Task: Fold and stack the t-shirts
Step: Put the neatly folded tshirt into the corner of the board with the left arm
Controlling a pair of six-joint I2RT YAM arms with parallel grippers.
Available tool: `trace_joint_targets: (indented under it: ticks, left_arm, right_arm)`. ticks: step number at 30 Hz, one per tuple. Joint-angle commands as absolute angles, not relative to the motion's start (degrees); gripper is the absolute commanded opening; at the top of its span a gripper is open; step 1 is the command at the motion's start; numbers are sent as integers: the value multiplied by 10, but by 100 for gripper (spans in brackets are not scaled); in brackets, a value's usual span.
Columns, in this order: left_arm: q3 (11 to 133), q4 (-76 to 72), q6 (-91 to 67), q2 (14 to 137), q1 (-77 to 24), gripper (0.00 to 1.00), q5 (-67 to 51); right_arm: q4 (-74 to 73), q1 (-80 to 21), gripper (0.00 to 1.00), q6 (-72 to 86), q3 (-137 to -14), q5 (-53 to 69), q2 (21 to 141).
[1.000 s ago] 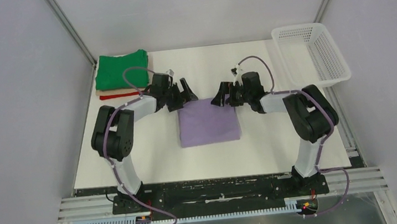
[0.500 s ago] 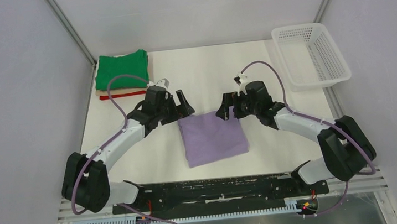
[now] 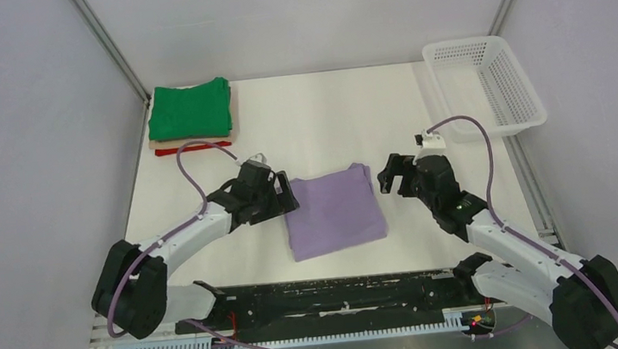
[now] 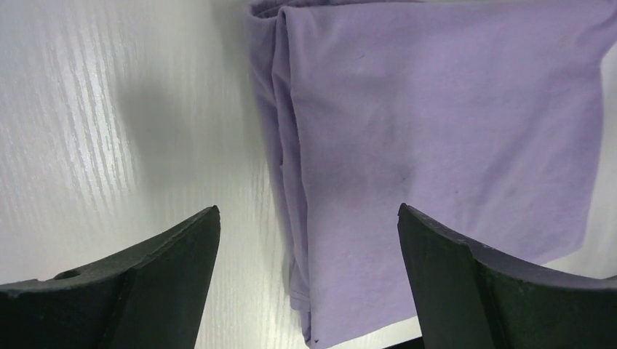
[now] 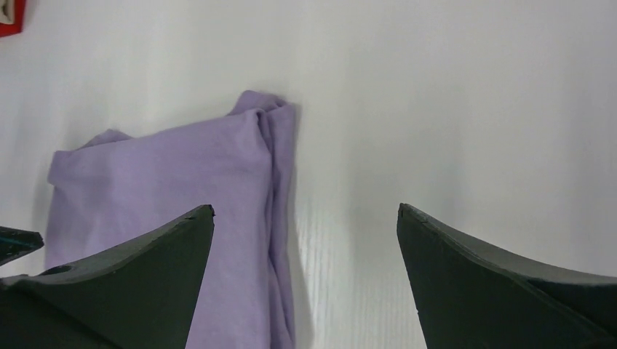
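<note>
You see only thin edges of the tan t-shirt [image 3: 162, 143] and the red t-shirt [image 3: 161, 152]; the green t-shirt [image 3: 191, 109] covers the rest. In your left wrist view the lavender t-shirt [image 4: 436, 123] runs off the top edge, its near corner in view between the fingers of the left gripper [image 4: 307, 211]. In the right wrist view it runs off the bottom, and a red scrap [image 5: 9, 14] at the corner is cropped

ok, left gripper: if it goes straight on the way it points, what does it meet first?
Probably the lavender t-shirt: its folded edge lies straight ahead of the open left gripper in the wrist view. Height above it is unclear.
</note>
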State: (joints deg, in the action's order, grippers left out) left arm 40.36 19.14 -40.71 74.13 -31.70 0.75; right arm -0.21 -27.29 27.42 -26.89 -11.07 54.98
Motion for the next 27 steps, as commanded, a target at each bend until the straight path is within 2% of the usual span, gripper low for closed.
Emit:
trace_joint_targets:
  ticks: [1,7,15,22,24,27]
  left_arm:
    - [399,164,-449,771,-333,93,61]
    - [404,160,-470,816,-360,80,67]
    - [421,172,-490,883,-383,51,100]
    - [514,229,-455,970,-392,22,185]
    - [555,263,-439,998,-392,2,217]
    - [617,298,-393,1033,-391,2,266]
  right_arm:
    - [28,-272,98,264,-222,-163,514]
    - [37,-272,98,235,-206,-148,520]
    - [50,-271,98,225,-191,-161,528]
    - [56,-264,98,223,-183,-162,525]
    - [57,-261,98,222,-181,-161,527]
    - [57,-257,98,221,-179,-153,528]
